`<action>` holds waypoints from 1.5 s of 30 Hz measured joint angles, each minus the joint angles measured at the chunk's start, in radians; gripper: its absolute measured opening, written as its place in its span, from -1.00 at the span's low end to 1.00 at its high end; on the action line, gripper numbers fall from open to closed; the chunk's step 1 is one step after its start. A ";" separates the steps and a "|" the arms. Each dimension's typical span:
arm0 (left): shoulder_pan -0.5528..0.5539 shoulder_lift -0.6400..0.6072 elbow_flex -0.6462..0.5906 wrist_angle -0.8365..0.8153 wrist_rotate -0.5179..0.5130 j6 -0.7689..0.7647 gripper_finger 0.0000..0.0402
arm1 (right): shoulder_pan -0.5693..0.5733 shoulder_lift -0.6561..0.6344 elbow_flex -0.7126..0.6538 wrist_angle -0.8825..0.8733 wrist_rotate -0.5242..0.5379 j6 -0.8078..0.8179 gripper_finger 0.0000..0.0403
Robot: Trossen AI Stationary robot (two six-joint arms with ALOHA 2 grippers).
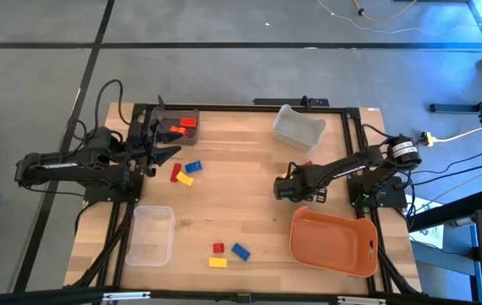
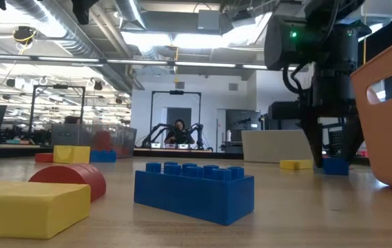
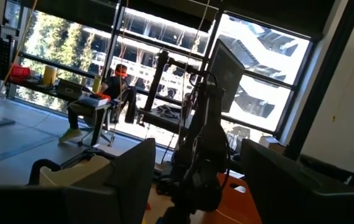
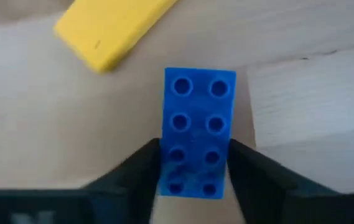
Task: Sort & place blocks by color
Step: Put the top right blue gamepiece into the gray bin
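My right gripper [image 1: 286, 189] points down at the table's right middle, shut on a blue studded block [image 4: 196, 130]; a yellow block [image 4: 111, 28] lies just beyond it. The high view hides both under the gripper; the low view shows the blue block [image 2: 335, 165] and the yellow one [image 2: 295, 164]. My left gripper [image 1: 171, 144] hovers open beside the grey bin [image 1: 165, 116], which holds red and orange blocks [image 1: 185, 126]. Loose blue [image 1: 193, 167], red [image 1: 175, 172] and yellow [image 1: 185, 180] blocks lie near it. Another three lie at the near edge [image 1: 228, 252]. My right gripper pinches the blue block between its two fingers [image 4: 133, 171], one on each long side near one end [image 4: 192, 177]. The fingers come from above, pointing down, and lie across the block. The block lies flat, studs up; in the low view its underside looks level with the tabletop.
An orange tray [image 1: 346, 263] sits at the near right, close to my right gripper. A clear bin [image 1: 135, 241] stands near left, and another pale bin [image 1: 298, 127] at the far edge. A red block [image 1: 307, 164] lies by the right arm. Bare wood shows mid-table.
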State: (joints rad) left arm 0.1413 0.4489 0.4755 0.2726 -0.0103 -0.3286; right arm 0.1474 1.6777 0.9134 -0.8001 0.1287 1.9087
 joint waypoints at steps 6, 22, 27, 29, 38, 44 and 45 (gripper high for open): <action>0.000 0.000 0.000 -0.001 -0.004 0.000 0.13 | -0.001 -0.119 0.000 -0.067 -0.031 -0.360 -0.35; -0.053 0.335 0.001 0.017 0.048 0.182 0.13 | -0.165 -0.621 0.000 0.411 -0.183 -1.420 -0.35; -0.077 0.441 0.000 0.125 -0.057 0.195 0.13 | -0.164 -0.622 0.000 0.574 -0.262 -1.564 -0.35; -0.078 0.451 0.001 0.155 -0.060 0.196 0.13 | -0.165 -0.626 0.000 0.573 -0.261 -1.574 -0.35; -0.079 0.429 0.000 0.200 -0.096 0.200 0.13 | -0.194 -0.627 0.002 0.565 -0.230 -1.543 -0.35; -0.079 0.407 0.000 0.264 -0.111 0.200 0.13 | -0.419 -0.540 0.170 0.320 -0.146 -1.591 -0.35; -0.079 0.400 0.000 0.271 -0.114 0.201 0.13 | -0.474 -0.507 0.210 0.257 -0.137 -1.605 -0.35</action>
State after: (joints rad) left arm 0.0628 0.8492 0.4755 0.5435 -0.1243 -0.1280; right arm -0.3267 1.1707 1.1232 -0.5435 -0.0079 0.3038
